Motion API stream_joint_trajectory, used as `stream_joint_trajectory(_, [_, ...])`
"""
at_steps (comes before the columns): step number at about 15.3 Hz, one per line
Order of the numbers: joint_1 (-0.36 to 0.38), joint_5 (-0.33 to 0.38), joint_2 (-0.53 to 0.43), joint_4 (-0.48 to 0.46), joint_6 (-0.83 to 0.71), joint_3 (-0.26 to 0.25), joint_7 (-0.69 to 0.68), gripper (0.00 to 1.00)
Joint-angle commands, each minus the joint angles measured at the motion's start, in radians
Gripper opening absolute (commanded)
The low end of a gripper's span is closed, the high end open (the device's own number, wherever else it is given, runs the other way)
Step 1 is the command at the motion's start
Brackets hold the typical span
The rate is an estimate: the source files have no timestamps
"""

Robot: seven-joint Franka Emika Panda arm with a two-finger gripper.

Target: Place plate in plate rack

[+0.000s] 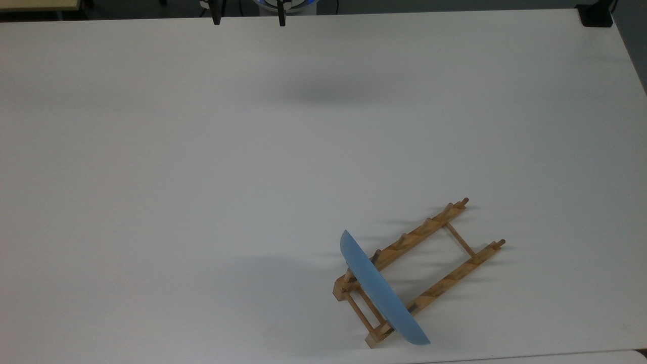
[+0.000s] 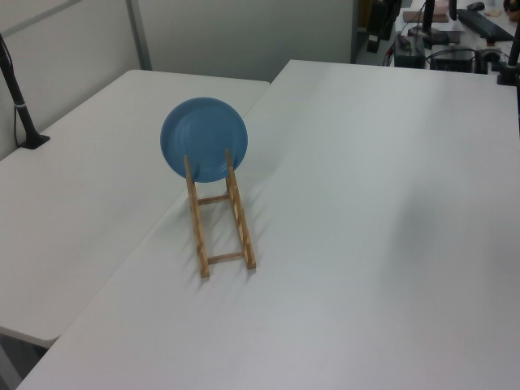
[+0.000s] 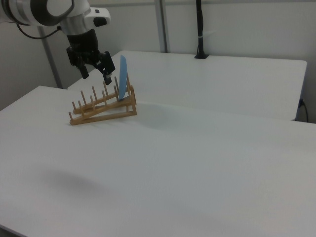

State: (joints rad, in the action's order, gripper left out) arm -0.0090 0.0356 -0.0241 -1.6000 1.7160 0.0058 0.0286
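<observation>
White tabletop [image 1: 202, 177] carries our plate rack [image 1: 429, 263]; the plate [image 1: 381, 290] stands upright in it, seemingly at one end. Our hand [image 3: 97, 75] hangs open, empty.

A broad white table [image 2: 382, 244] fills the room's middle, matte and evenly lit, with soft shadows lying on it. In the left view a second white table [image 2: 73, 203] butts against it at 9 o'clock, a narrow seam between them. A black pole [image 2: 16, 97] on a clamp stands at that table's far edge. Pale grey partition walls [image 2: 244, 32] rise behind at 12 o'clock. At 1 o'clock, a cluttered desk [image 2: 455, 32] holds dark equipment and cables.
</observation>
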Motion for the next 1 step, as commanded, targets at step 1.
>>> stream_joint_trajectory(1, [0.021, 0.020, -0.017, -0.028, 0.027, -0.023, -0.013, 1.00])
